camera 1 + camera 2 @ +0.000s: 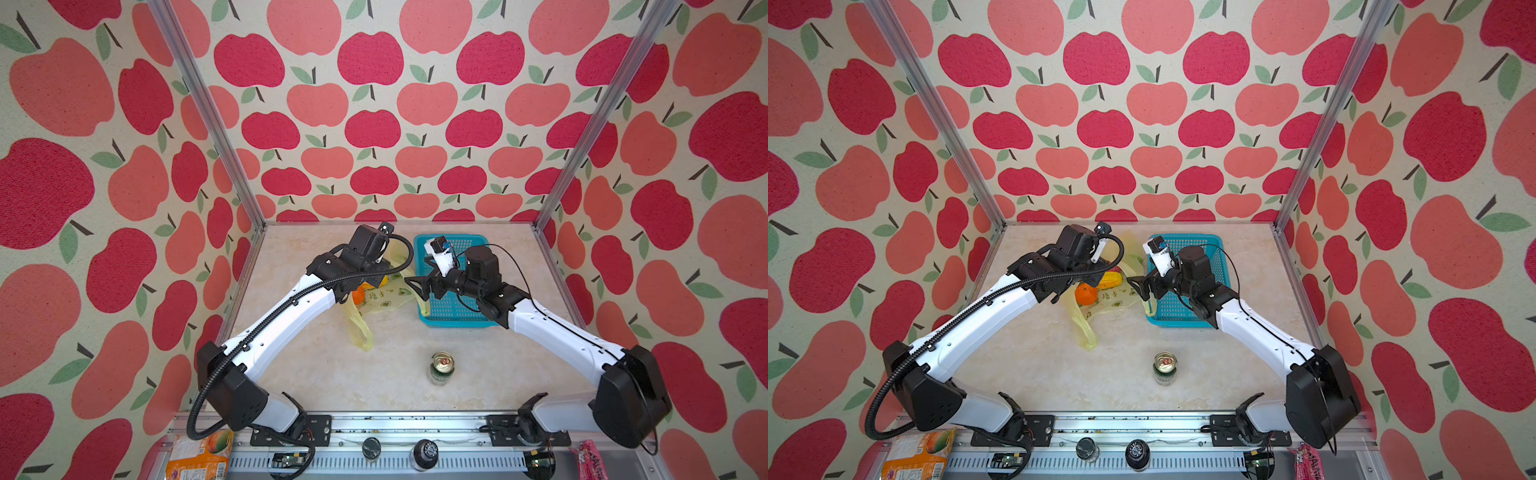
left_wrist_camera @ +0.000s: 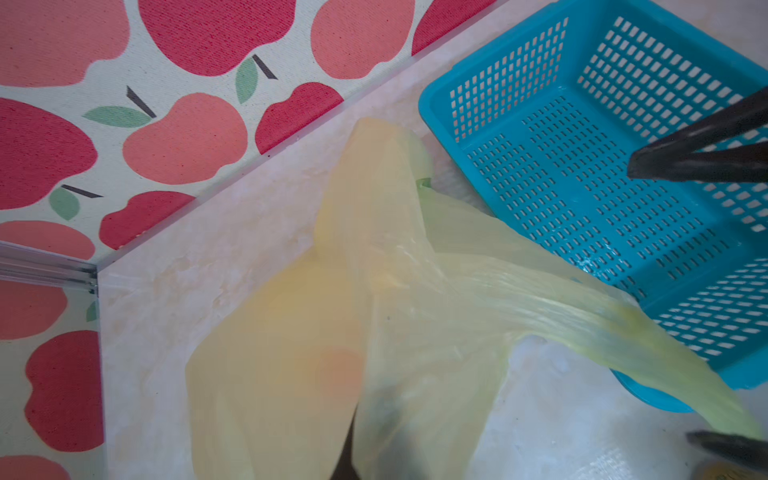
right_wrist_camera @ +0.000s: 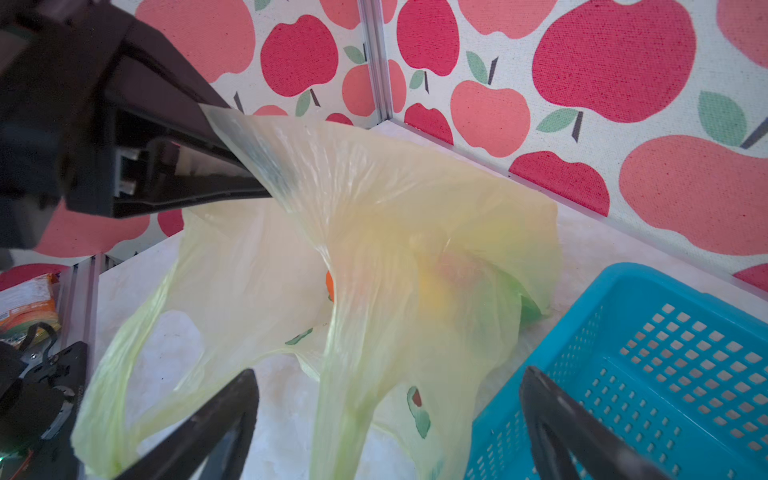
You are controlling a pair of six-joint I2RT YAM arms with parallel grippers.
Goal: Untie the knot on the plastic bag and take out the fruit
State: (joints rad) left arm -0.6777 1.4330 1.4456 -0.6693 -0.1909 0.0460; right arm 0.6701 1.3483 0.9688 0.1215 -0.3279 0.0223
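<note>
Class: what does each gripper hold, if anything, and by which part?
The left gripper pinches the plastic bag by its raised upper edge; the right gripper, open, holds nothing.

Plastic bag point(image 1: 384, 298) left of basket point(image 1: 457, 322)

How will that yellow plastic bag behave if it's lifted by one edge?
Probably floppy: the plastic bag hangs in wrinkled folds from the left gripper. Likely bottom-heavy, since fruit sits low inside. The orange near its opening might roll out.
</note>
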